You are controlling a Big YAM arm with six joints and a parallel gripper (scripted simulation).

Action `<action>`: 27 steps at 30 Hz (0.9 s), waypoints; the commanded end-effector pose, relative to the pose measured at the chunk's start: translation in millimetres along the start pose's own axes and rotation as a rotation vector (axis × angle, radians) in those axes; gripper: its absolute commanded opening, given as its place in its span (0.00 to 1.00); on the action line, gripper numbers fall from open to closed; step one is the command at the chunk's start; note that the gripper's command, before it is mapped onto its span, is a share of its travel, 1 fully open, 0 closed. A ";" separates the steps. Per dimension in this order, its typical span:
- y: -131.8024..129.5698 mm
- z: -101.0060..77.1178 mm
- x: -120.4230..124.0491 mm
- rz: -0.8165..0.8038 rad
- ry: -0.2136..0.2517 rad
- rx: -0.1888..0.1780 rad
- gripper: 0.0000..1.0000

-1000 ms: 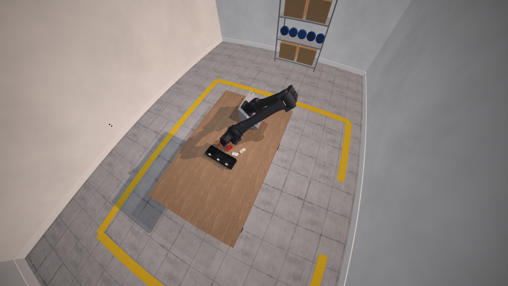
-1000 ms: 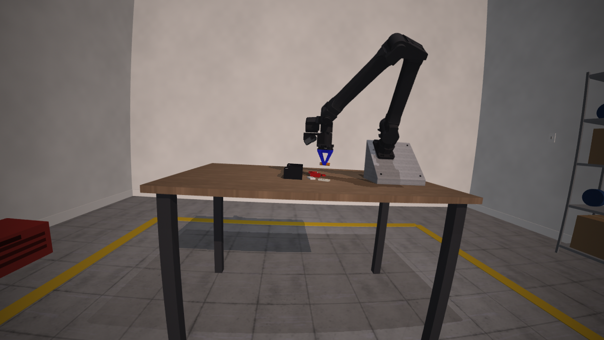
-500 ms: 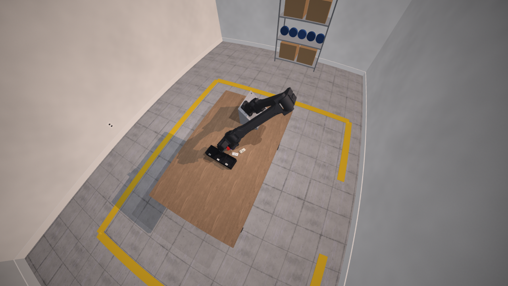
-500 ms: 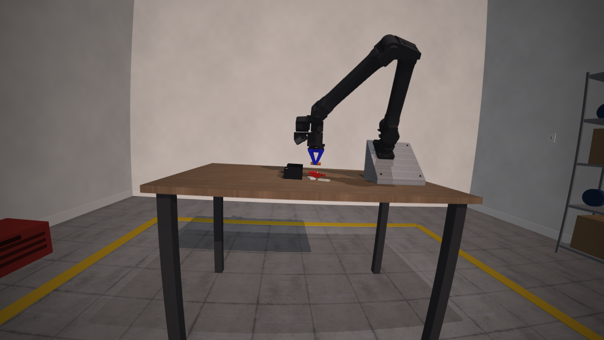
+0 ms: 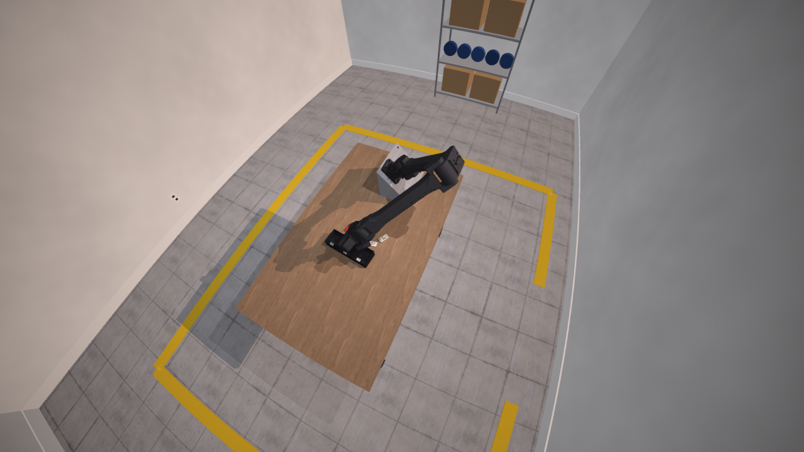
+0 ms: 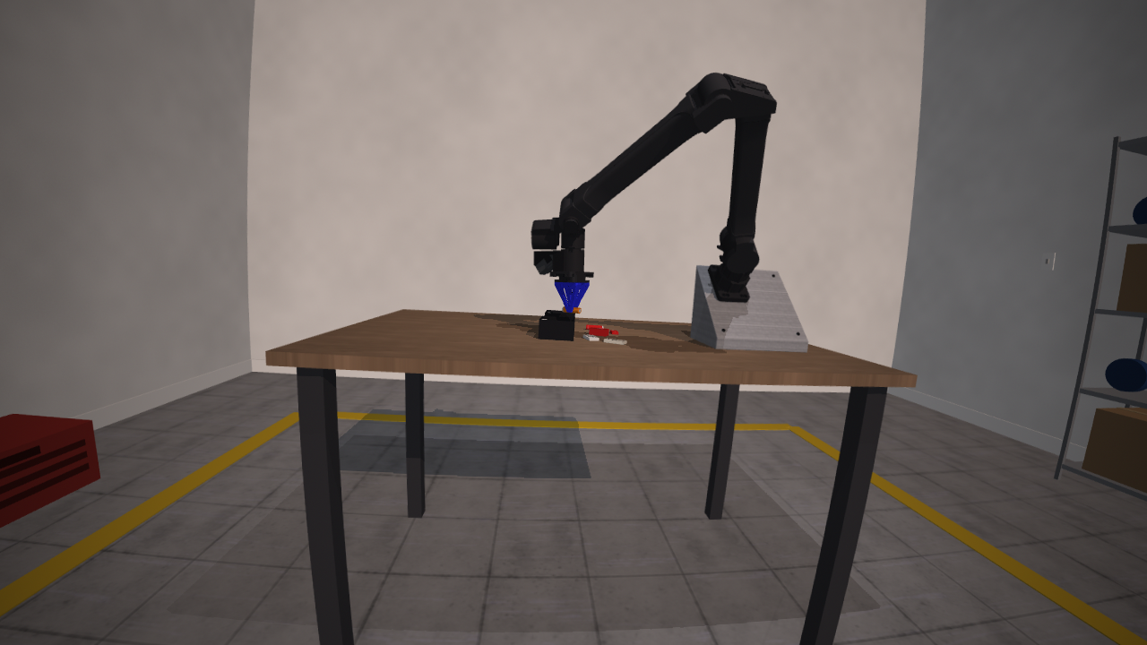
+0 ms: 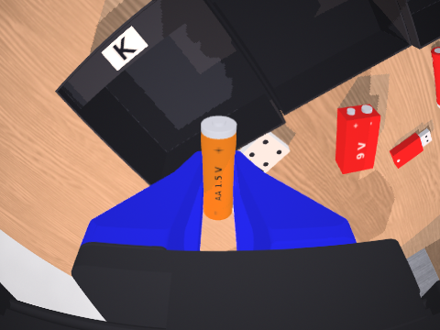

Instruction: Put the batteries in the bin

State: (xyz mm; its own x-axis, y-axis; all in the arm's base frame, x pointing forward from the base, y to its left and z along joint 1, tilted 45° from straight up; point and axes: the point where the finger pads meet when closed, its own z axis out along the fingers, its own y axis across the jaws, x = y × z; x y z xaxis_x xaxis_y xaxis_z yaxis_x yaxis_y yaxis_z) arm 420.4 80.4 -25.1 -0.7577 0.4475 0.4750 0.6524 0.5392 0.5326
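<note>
My gripper point(image 7: 218, 162) with blue fingers is shut on an orange cylindrical battery point(image 7: 218, 168). The battery's grey tip hangs over the near rim of the black bin marked K point(image 7: 174, 80). In the side view the gripper point(image 6: 572, 300) holds the battery point(image 6: 573, 308) just above the row of black bins point(image 6: 556, 326). A red nine-volt battery point(image 7: 357, 138) lies on the table to the right of the bins. Another red cylinder point(image 7: 435, 73) shows at the right edge, cut off by the frame.
A white domino point(image 7: 266, 152) lies against the K bin's near corner. A red USB stick point(image 7: 411, 147) lies beside the nine-volt battery. A second black bin point(image 7: 312, 18) adjoins the K bin. The arm's grey base point(image 6: 747, 311) stands at the table's far right.
</note>
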 end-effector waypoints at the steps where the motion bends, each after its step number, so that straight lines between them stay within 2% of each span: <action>1: 37.1 -10.4 -28.4 0.153 -0.028 -0.018 0.08; 2: 37.2 -13.6 -32.8 0.181 -0.029 -0.021 0.08; 3: 45.9 -27.4 -31.8 0.205 -0.037 -0.032 0.08; 4: 45.5 -27.9 -32.2 0.233 -0.035 -0.033 0.08; 5: 29.9 -19.6 -22.8 0.263 -0.024 -0.024 0.08; 8: 29.8 -19.7 -22.8 0.287 -0.024 -0.024 0.08; 17: 27.0 -21.6 -24.3 0.552 -0.012 -0.022 0.08; 27: 21.3 -24.3 -28.1 0.766 -0.016 -0.029 0.08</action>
State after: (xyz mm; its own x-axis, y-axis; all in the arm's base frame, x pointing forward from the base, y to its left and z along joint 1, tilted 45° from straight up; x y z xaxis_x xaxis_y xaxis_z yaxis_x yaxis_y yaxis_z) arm 445.1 79.5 -15.3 -0.2187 0.6734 0.7062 0.9753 0.1747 0.1355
